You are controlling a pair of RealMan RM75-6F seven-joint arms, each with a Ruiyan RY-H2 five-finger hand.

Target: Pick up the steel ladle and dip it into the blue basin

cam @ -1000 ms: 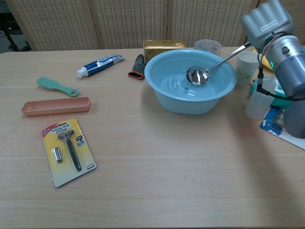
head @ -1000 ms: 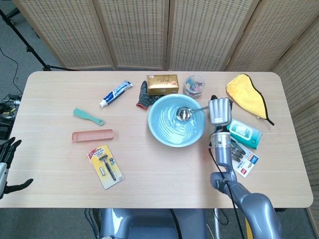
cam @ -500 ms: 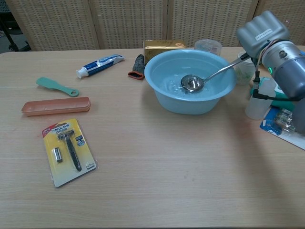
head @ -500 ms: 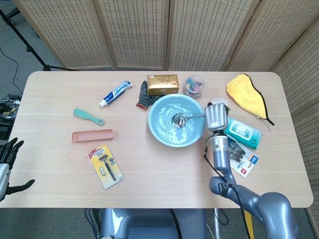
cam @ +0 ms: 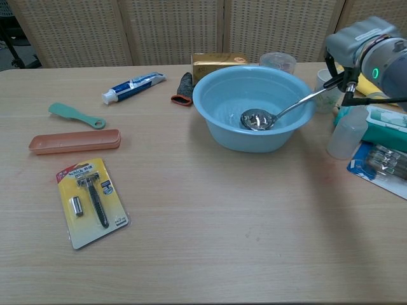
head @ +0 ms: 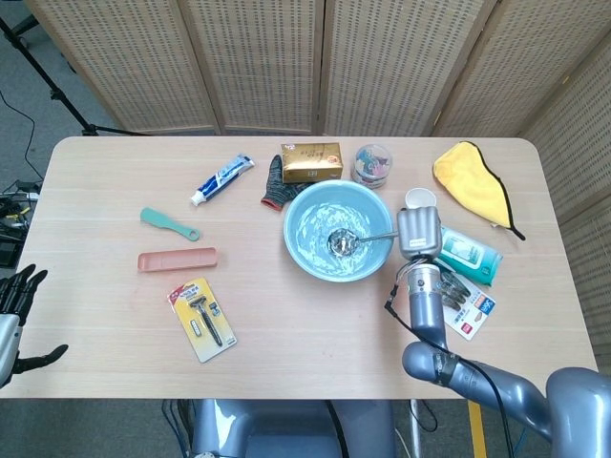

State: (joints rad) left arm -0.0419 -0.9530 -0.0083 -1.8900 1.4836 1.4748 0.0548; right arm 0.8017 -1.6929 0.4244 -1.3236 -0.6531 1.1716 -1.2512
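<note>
The blue basin [head: 310, 250] [cam: 219, 130] sits right of the table's centre. The steel ladle [head: 344, 241] [cam: 257, 119] has its bowl low inside the basin, and its handle slants up over the right rim. My right hand [head: 417, 234] [cam: 364, 46] grips the handle's end just right of the basin. My left hand [head: 14, 320] hangs off the table's left edge with its fingers apart, holding nothing; the chest view does not show it.
Around the basin lie a gold box [head: 310, 161], a dark glove [head: 275, 183], a clear jar [head: 370, 164], a white cup [head: 418, 198], a yellow cloth [head: 474, 181] and wipes [head: 468, 252]. A toothpaste tube [head: 221, 178], teal brush [head: 168, 223], pink case [head: 177, 259] and razor pack [head: 201, 318] lie to the left.
My right hand has moved nearer and lower beside the basin. The ladle's bowl has shifted a little lower and nearer inside the basin.
</note>
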